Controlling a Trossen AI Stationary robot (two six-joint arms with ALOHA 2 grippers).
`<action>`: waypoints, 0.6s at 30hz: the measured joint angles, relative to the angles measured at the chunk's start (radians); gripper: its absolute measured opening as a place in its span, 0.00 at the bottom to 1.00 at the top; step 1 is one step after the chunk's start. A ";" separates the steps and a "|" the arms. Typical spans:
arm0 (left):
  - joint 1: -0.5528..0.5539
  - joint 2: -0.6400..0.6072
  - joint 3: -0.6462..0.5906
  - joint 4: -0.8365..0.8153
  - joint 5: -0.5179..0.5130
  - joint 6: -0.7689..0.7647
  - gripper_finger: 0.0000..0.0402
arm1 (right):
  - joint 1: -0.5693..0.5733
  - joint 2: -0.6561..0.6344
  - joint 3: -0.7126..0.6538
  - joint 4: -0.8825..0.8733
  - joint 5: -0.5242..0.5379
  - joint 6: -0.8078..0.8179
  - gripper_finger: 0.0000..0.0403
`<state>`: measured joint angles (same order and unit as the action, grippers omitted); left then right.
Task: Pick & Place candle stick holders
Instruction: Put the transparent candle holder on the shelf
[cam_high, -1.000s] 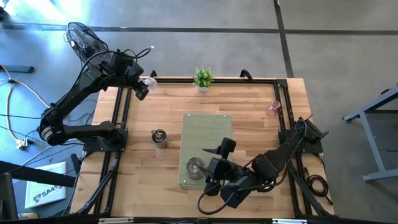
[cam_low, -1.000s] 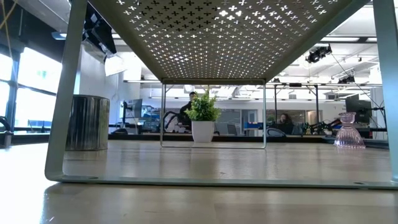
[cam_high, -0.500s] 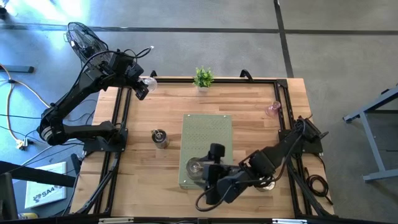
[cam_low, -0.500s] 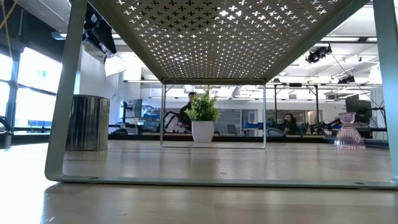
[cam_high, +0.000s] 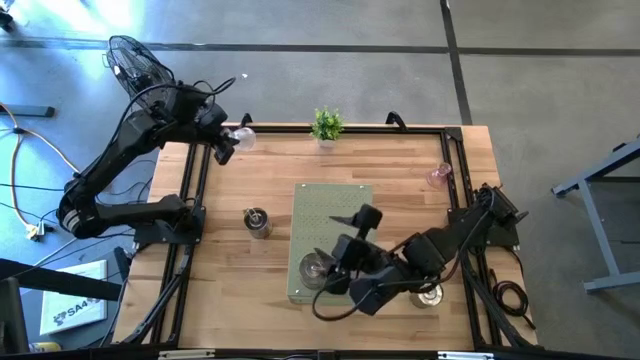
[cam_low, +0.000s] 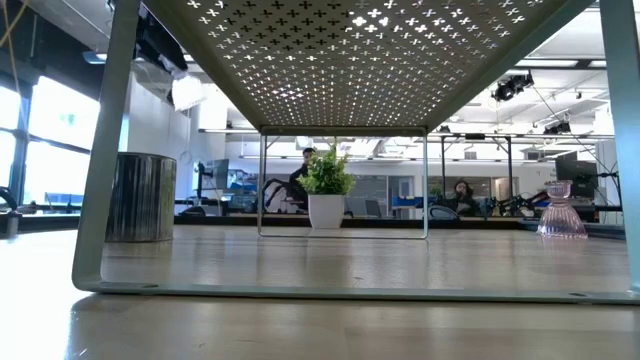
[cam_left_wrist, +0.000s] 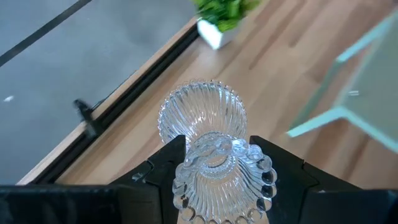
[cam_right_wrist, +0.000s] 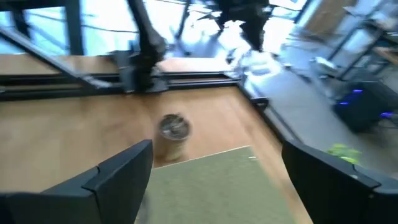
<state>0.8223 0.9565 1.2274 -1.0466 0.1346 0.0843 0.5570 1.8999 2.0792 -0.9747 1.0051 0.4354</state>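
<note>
Since the earlier frames my right pincer (cam_high: 345, 235) has lifted back from the clear glass holder (cam_high: 316, 268) it was crowding, and its fingers now stand spread above the green perforated stand (cam_high: 333, 205), beside that holder, which sits on the stand's near end. From above, I see my left pincer (cam_high: 232, 138) at the table's (cam_high: 400, 175) far left corner, left of the potted plant (cam_high: 326, 125), pinching a second clear glass holder (cam_high: 241, 135) off the surface. A silver holder (cam_high: 258, 222) stands on the table just left of the stand, another silver holder (cam_high: 430, 295) lies right of the stand under my right arm, and a pink glass holder (cam_high: 438, 176) stands well right of the stand by the table's rail. Low down, I look under the stand: the silver holder (cam_low: 139, 197) is left of it, the plant (cam_low: 326, 190) is beyond it, and the pink holder (cam_low: 562, 212) is to its right. My left wrist camera shows the ribbed clear holder (cam_left_wrist: 211, 155) clamped between both fingers (cam_left_wrist: 168, 163), with the plant (cam_left_wrist: 222, 15) beyond it. My right wrist camera shows the wide-apart fingers (cam_right_wrist: 118, 171) over the stand (cam_right_wrist: 211, 183), the silver holder (cam_right_wrist: 173, 134) just beyond its edge.
</note>
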 joint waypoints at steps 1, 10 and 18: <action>0.000 -0.014 0.000 0.000 0.016 0.005 0.40 | -0.004 0.000 0.000 -0.004 0.012 0.007 0.87; -0.168 -0.170 0.001 0.103 0.162 -0.017 0.40 | -0.064 0.001 0.000 0.001 -0.020 -0.022 0.87; -0.459 -0.179 0.001 0.218 0.140 -0.097 0.40 | -0.093 0.001 0.000 0.118 -0.078 -0.153 0.87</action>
<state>0.3637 0.7773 1.2285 -0.8288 0.2749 -0.0124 0.4641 1.9007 2.0789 -0.8568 0.9271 0.2828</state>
